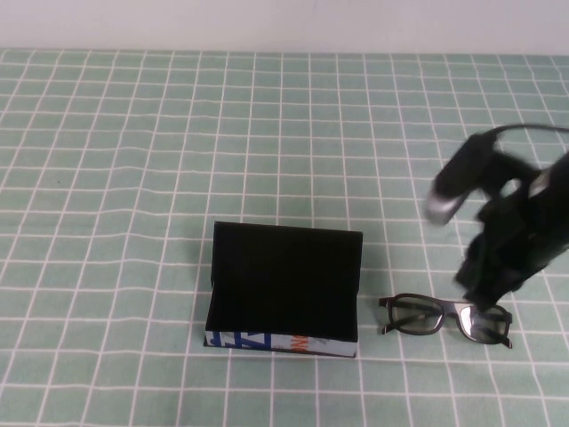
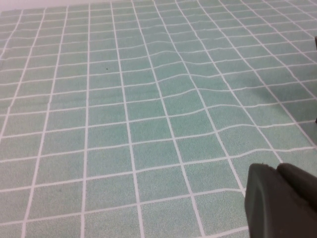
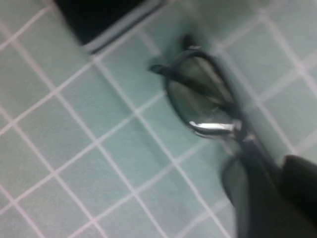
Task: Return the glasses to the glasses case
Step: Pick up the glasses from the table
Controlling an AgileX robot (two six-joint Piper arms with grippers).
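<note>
Your case (image 1: pixel 283 289) sits open near the front middle of the bench (image 1: pixel 133 178), on the green checked cloth. Its black lid stands up at the back, the black lining faces up, and the white front with blue and orange print faces you.

The glasses (image 1: pixel 446 318) lie on the cloth just to the right of the case, apart from it, with a narrow strip of cloth between them. They rest flat, lenses dark, the frame running roughly in line with the case's front edge. In the right wrist view the glasses (image 3: pixel 208 111) show close up, one lens clear and the other partly hidden behind a dark part of the arm; a corner of the case (image 3: pixel 104 20) shows beyond them.

Your right pincer (image 1: pixel 484 298) is over the right half of the glasses. The pincer is nearly closed, but you cannot tell whether it touches the frame.

Your left pincer (image 2: pixel 282 201) does not appear in the high view. In the left wrist view a dark piece of it shows over bare cloth; you cannot tell its state.
</note>
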